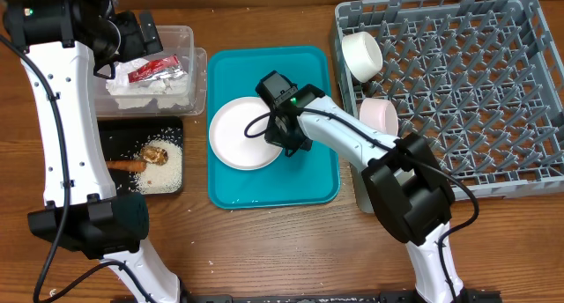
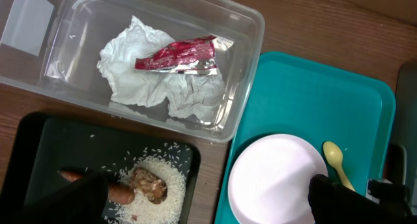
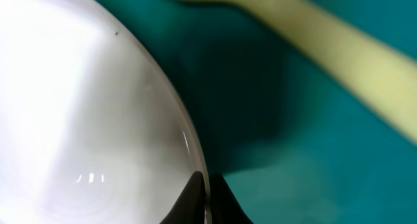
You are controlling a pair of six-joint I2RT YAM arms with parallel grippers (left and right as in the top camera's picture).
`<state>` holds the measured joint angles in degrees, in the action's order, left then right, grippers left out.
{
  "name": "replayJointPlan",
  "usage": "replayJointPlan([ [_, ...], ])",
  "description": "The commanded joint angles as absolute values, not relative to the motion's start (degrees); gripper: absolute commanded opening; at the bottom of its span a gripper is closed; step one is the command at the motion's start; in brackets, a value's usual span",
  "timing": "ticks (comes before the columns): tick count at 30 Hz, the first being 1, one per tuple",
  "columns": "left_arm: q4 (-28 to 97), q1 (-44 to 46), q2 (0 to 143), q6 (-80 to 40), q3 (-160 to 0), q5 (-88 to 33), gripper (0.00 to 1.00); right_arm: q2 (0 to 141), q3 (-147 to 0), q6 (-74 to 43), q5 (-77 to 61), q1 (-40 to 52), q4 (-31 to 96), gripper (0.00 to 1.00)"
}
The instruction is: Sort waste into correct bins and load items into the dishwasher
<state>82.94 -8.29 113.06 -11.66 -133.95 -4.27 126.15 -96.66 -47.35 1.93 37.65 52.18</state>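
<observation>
On teal tray (image 1: 313, 74): plate (image 1: 233, 131), pinched by right end effector (image 1: 286, 146); left end effector (image 2: 205, 204) wide.

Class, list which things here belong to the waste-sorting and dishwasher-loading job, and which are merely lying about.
Job: napkin, red wrapper, clear tub, black tray, teal tray, carrot, rice, food scraps, plate, spoon, two bowls, grey rack.
Lying about: wooden table.
</observation>
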Motion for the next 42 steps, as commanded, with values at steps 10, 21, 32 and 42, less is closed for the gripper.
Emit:
replayJointPlan([
  [10,82.87,-8.6,113.14,-11.81,-133.86,-4.08,1.0,102.26,-110.65,-32.53,57.34,32.05,59.0,0.04],
  [21,82.89,-8.6,113.14,-11.81,-133.86,-4.08,1.0,102.35,-98.94,-39.09,78.94,22.13,56.38,0.04],
  [32,82.85,-8.6,113.14,-11.81,-133.86,-4.1,1.0,102.35,-79.24,-34.11,64.31,15.66,37.91,0.04],
  [42,82.85,-8.6,113.14,-11.81,-133.86,-4.05,1.0,101.56,-80.12,-23.9,50.57,15.77,40.71,0.75],
])
